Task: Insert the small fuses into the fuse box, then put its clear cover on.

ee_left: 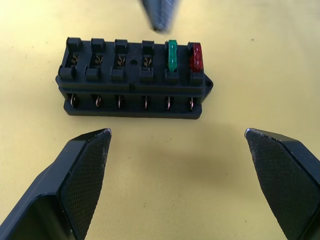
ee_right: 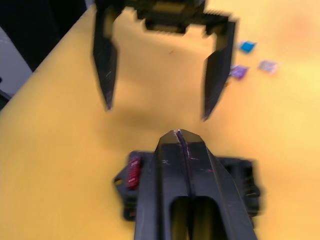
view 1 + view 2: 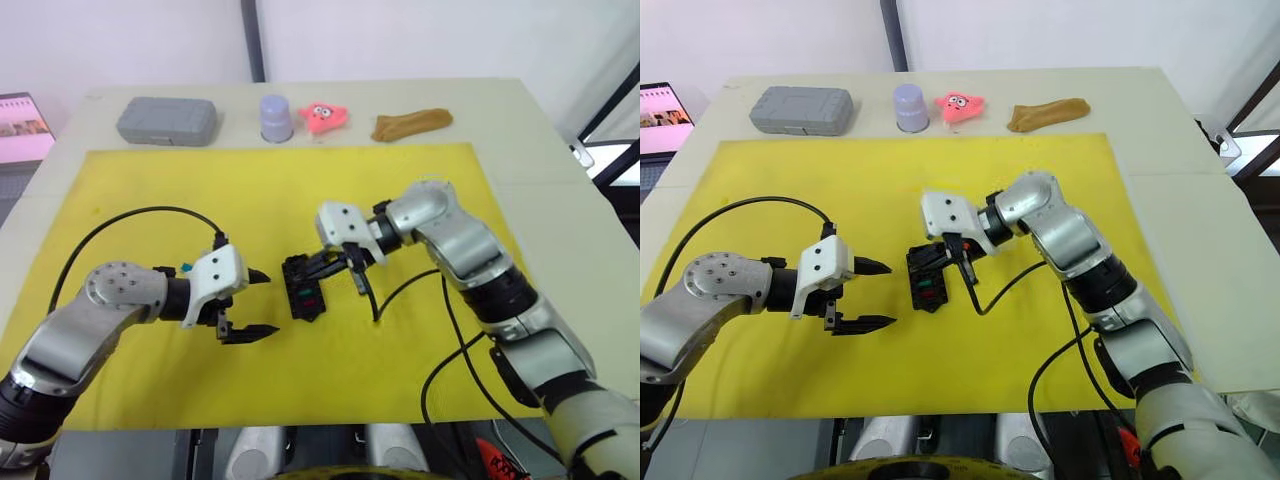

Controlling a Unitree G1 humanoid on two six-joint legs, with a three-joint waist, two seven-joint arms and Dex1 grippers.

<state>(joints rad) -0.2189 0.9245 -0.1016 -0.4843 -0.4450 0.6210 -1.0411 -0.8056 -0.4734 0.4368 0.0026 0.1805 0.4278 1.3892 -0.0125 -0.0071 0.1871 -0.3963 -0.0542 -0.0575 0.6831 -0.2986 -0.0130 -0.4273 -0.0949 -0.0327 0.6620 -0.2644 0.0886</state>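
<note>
The black fuse box [image 3: 303, 290] lies mid-mat on the yellow mat [image 3: 300, 190]. A green fuse [image 1: 171, 55] and a red fuse [image 1: 195, 56] sit in its two end slots; the other slots are bare. My right gripper [image 3: 305, 272] is shut, its tip just over the box. My left gripper [image 3: 268, 303] stands open a short way to the box's left, pointing at it, with nothing between its fingers. Blue [image 2: 246, 46], purple [image 2: 239, 71] and pale [image 2: 268, 65] small fuses lie loose on the mat beyond the left gripper. The clear cover is out of view.
Along the table's far edge stand a grey case [image 3: 167, 121], a lavender cup [image 3: 276, 118], a pink toy [image 3: 324, 117] and a brown lump [image 3: 410, 124]. A laptop [image 3: 22, 128] sits at the far left. Black cables [image 3: 130, 215] loop over the mat.
</note>
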